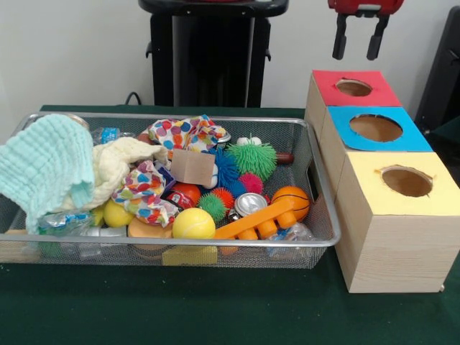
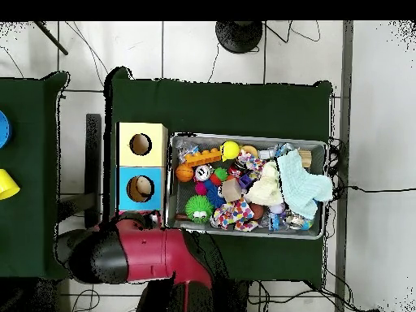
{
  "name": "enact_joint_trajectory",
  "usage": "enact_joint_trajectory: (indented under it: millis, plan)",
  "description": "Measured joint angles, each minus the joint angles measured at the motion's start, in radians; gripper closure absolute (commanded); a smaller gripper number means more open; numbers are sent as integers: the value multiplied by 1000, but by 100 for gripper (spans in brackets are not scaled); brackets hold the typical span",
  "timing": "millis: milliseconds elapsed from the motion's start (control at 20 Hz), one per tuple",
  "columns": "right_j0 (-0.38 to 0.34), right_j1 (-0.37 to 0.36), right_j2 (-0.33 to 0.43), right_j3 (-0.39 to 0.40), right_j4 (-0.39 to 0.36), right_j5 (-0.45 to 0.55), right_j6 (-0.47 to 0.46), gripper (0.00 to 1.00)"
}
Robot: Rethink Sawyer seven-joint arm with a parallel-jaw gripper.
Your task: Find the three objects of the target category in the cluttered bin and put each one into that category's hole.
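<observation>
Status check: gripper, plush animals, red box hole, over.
Gripper open, empty, hanging above red box hole. No plush animals visible in wire bin. Cloths and spiky balls cover the contents.

From the front, three boxes [image 1: 374,172] sit in a row right of the bin [image 1: 320,241], which holds balls [image 1: 193,224], cloths [image 1: 47,165] and a can [image 1: 250,204]. My gripper [image 1: 357,44] hangs above the farthest box's hole [image 1: 353,88].
</observation>
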Motion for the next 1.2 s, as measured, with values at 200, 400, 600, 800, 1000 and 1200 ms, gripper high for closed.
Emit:
enact_joint_trajectory:
  millis: [200,400,600,800,1000,1200]
  plan:
    - [-4,1,0,-43,0,34,0,0]
    - [-4,0,0,-75,0,44,0,0]
    - [-4,-8,0,-79,0,45,0,0]
    - [-5,-14,0,-79,0,45,0,0]
    - [-8,-18,0,-79,-1,45,0,0]
    - [-14,-30,0,-79,-1,45,0,0]
